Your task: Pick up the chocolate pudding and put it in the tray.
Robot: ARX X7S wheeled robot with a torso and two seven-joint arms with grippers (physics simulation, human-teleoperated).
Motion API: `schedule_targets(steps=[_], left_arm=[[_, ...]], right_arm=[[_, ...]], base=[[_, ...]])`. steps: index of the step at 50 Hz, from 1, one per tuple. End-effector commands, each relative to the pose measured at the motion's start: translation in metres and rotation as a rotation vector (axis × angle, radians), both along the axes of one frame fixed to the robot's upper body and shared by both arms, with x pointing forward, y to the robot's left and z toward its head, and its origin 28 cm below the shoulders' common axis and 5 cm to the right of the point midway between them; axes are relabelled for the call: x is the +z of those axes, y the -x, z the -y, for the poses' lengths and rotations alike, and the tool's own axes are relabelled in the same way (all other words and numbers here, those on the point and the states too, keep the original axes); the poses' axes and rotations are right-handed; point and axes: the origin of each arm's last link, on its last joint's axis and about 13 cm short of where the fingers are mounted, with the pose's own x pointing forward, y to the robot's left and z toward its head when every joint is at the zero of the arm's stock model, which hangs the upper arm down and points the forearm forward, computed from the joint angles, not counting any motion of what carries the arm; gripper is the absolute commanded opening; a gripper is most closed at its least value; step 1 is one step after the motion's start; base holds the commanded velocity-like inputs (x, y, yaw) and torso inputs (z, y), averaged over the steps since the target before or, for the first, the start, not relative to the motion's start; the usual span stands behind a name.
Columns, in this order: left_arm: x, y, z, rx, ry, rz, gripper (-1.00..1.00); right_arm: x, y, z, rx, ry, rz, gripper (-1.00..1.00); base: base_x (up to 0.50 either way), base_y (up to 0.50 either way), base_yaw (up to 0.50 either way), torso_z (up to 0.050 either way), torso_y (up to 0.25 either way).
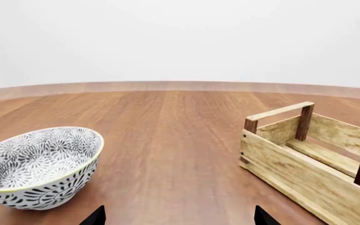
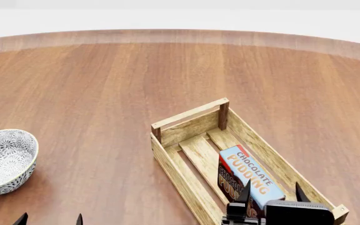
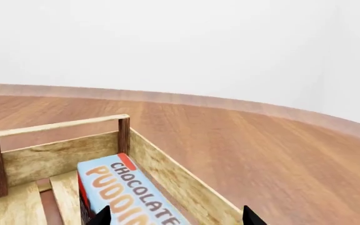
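Right gripper (image 2: 273, 193) sits over the near end of the tray (image 2: 167, 159), its two dark fingertips spread to either side of the chocolate pudding (image 2: 250, 176) with a gap showing on each side in the head view; we read it as open and not gripping the carton, though actual contact at the tips is too close to call; the pudding lies inside the tray, on the slats, toward the tray's near end and against its right-hand wall, light-blue face up; we judge the placement essentially done, the spread fingers fitting a release with the carton resting on the slats rather than carried; left gripper (image 2: 50, 219) shows only two dark tips well to the left of the tray, apart with nothing between them, so open and idle, presumably parked clear of the work; patterned bowl (image 2: 5, 161) stands on the wooden table (image 2: 105, 84) well to the left of the tray, untouched; legible writing: dark "CHOCOLATE" and orange "PUDDING" on the carton top, repeated partly on the dark brown side; no brand name readable.
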Motion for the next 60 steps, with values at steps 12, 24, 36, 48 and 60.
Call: schedule_targets(steps=[12,24,36,48,60], left_arm=[[0.003,0.001,0.001,-0.002,-0.003,0.01,1.0],[0.011,0.004,0.002,-0.004,-0.012,0.028,1.0],[0.024,0.01,0.003,-0.012,-0.025,0.067,1.0],[0.038,0.018,0.006,-0.026,-0.028,0.11,1.0],[0.039,0.021,0.007,-0.029,-0.026,0.126,1.0]], right_arm=[[0.041,0.025,-0.006,0.049,-0.027,0.119,1.0],[0.054,0.037,-0.009,0.066,-0.038,0.174,1.0],[0.074,0.059,-0.015,0.109,-0.063,0.251,1.0],[0.088,0.077,-0.018,0.129,-0.093,0.308,1.0],[0.09,0.086,-0.016,0.13,-0.121,0.328,1.0]], base=[[0.0,0.0,0.0,0.0,0.0],[0.0,0.0,0.0,0.0,0.0],[0.0,0.0,0.0,0.0,0.0],[0.0,0.0,0.0,0.0,0.0],[0.0,0.0,0.0,0.0,0.0]])
